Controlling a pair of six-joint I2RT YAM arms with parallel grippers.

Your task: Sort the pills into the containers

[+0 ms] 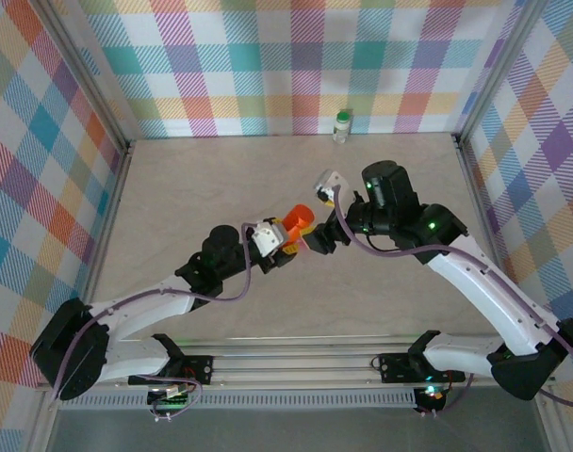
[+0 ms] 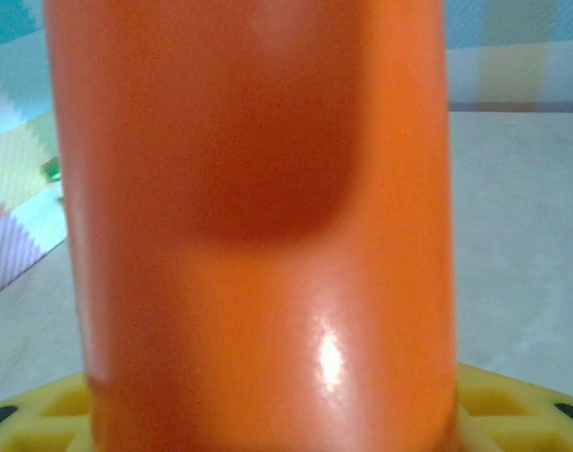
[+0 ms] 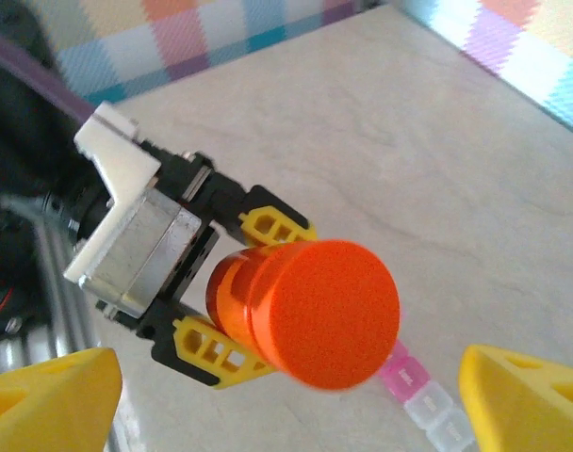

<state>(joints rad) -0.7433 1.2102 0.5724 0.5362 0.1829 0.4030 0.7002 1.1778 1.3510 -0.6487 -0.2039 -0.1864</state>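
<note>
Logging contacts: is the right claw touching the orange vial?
Apart: right wrist view shows clear gaps between the vial and both fingers of the right claw.

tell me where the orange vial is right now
In the top view, mid-table, the orange vial sits clamped in the left gripper, its cap facing the open right gripper.

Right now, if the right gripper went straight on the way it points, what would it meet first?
Probably the orange vial: its cap end faces the right gripper squarely, between its open jaws, while the left gripper holds it. Depth is unclear.
</note>
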